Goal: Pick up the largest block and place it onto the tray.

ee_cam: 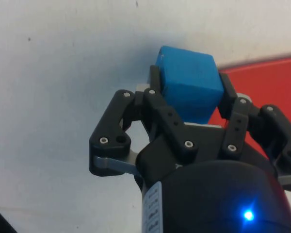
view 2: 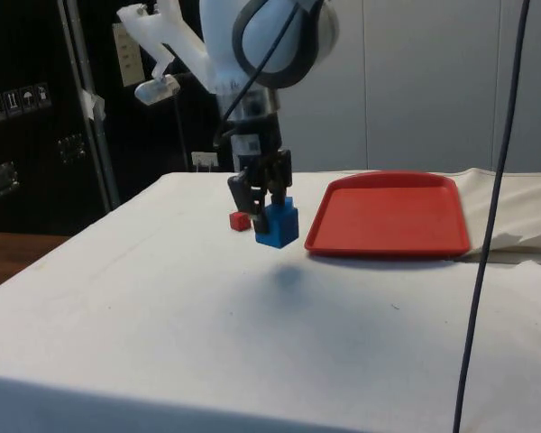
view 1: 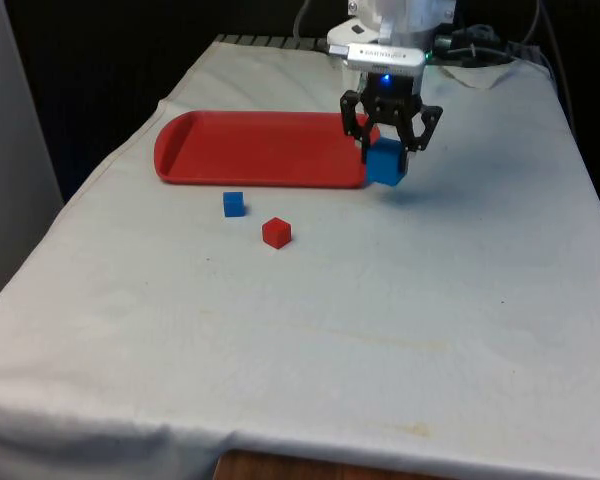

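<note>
Claw (view 1: 388,150) clamped on the big blue block (view 1: 386,164), lifted off the bench (view 1: 380,330) — just beside the red tray's (view 1: 260,150) right end in the front view. Carry step underway. Next — likely shift over the tray, lower, let go. Small blue block (view 1: 234,204) and red block (view 1: 276,233) untouched.

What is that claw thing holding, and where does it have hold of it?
The gripper holds the large blue block, one finger on each of two opposite side faces, lifted off the cloth beside the red tray.
</note>
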### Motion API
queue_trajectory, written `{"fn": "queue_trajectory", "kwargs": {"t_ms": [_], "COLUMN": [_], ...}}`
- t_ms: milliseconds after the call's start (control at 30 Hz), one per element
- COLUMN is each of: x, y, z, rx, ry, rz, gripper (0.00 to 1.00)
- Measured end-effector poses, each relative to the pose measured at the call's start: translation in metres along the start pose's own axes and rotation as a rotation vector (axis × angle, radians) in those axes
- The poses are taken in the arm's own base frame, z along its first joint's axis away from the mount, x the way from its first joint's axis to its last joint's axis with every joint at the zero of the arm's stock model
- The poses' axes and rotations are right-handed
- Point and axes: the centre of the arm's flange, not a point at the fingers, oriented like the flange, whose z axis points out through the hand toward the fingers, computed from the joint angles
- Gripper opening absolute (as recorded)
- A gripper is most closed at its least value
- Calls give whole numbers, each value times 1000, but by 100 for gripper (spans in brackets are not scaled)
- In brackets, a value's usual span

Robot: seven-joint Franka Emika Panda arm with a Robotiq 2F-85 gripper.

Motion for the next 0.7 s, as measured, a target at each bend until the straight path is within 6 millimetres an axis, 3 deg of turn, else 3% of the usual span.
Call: {"fn": "queue_trajectory", "kwargs": {"t_ms": [300, 700], "x": [-19, -25], "y": [6, 17], "z": [-18, -51], "rx": [26, 49], "ry": [13, 39], "rz": [-9, -17], "gripper": [6, 6]}}
